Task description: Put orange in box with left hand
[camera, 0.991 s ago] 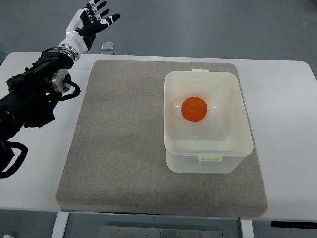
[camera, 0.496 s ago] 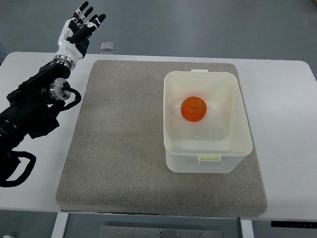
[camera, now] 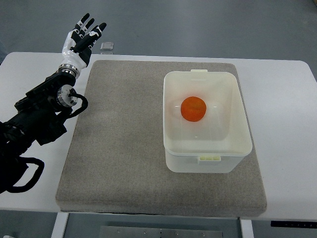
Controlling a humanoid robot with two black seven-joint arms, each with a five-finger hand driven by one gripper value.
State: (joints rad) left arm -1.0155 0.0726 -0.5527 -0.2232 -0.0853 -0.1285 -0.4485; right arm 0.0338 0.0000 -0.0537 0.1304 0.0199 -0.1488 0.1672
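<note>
Shifting slightly right, the left hand (camera: 81,38) keeps empty fingers wide; orange (camera: 193,109) sits in box (camera: 208,148), well right, done.

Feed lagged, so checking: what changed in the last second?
The left hand drifted slightly left, fingers turning more upright, while its arm swung in toward the mat. It holds nothing, fingers spread. The orange stayed in the box.
</note>
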